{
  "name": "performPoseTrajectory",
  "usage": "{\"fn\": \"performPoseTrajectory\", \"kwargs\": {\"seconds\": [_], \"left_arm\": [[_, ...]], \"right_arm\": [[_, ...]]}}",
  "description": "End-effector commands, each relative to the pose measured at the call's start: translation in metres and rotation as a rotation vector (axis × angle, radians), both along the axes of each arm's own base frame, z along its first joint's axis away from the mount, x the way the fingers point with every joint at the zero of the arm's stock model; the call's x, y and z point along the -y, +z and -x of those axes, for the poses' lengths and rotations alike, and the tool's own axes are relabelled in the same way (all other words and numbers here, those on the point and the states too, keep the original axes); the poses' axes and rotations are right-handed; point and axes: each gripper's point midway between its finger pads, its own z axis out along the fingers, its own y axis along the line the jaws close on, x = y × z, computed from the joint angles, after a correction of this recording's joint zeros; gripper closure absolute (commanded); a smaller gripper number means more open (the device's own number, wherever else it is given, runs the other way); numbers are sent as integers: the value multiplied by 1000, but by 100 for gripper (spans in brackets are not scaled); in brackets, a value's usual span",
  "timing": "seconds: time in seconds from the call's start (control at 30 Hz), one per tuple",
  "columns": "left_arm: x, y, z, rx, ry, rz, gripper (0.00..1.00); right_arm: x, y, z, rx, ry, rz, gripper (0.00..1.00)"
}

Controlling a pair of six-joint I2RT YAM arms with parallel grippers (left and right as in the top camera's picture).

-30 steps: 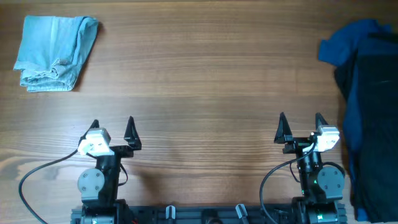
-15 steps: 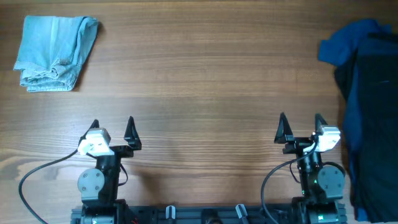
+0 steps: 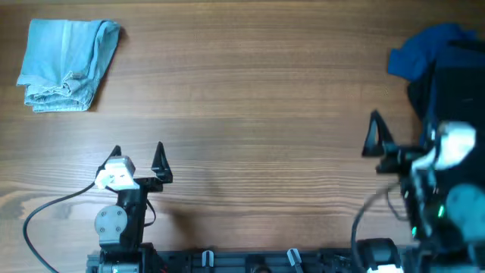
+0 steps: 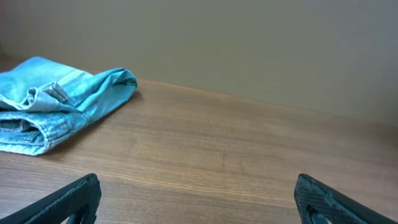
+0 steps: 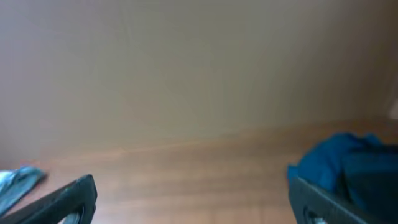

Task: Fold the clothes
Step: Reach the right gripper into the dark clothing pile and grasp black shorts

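While both pincers stand apart and empty, the left gripper [image 3: 137, 149] waits low and the right gripper [image 5: 189, 186] is beside the blue-and-black clothes [image 3: 443, 68] heaped at the right edge of the table [image 3: 250, 91]. Best to pinch one top edge only and drag it to the centre. Folded light denim [image 3: 64, 64] lies far left.

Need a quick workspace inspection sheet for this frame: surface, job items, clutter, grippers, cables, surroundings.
Surface: wood-grain table.
Job's things: denim folded, far left corner; blue garment and black garment heaped unfolded at the right edge.
Clutter: nothing seen.
Grippers: left gripper open, empty, over the table near its base; right gripper open, empty, beside the heap, blurred in the overhead view.
Cables: left cable loops out from the left arm's base; right cable blurred, by the right base.
Surroundings: plain wall behind the table.
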Motion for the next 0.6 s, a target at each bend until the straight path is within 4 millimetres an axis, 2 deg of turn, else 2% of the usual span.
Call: {"fn": "performPoseTrajectory", "kwargs": {"seconds": [0.0,0.13,0.2,0.37,0.43,0.57], "left_arm": [[1,-1,0,-1,-11,-18,0],[1,-1,0,-1,-11,-18,0],[1,-2,0,-1,-11,-18,0],[1,-2,0,-1,-11,-18,0],[1,-1,0,-1,-11,-18,0],[1,-1,0,-1,-11,-18,0]], "right_arm": [[11,12,-42,-164,-55,117,0],[33,2,-94,-420,-115,170,0],[55,-11,-121,-545,-153,184,0],[134,-65,-177,-780,-249,206,0],[171,-97,-191,-853,-258,255,0],[200,-135,-194,-935,-275,246,0]]}}
